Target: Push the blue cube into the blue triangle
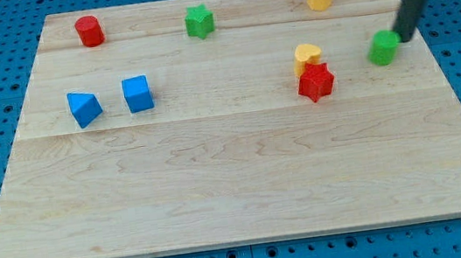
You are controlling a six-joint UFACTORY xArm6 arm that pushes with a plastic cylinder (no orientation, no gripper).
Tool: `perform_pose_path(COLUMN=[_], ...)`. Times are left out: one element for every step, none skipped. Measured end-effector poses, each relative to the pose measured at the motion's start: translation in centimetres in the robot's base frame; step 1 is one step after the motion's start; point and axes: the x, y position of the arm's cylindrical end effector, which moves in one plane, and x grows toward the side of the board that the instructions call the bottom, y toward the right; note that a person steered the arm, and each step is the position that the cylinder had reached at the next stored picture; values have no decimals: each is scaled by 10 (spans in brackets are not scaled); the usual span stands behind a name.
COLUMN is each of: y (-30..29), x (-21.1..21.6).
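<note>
Tip (402, 39) beside green block (384, 48), holding nothing | blue cube (137, 94) near blue triangle (84, 108), apart | push pending

Only bare board (113, 108) separates blue cube (137, 94) from blue triangle (83, 108).

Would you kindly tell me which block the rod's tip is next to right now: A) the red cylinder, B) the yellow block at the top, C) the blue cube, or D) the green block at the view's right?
D: my tip sits right beside the green block, far from the blue cube.
</note>
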Motion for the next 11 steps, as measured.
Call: perform_pose_path(y=[-70,-133,-205,-276,-333,-340,-369,-367,-405,-408,-408], x=[3,3,1,1,15,60,80,38,34,60,81])
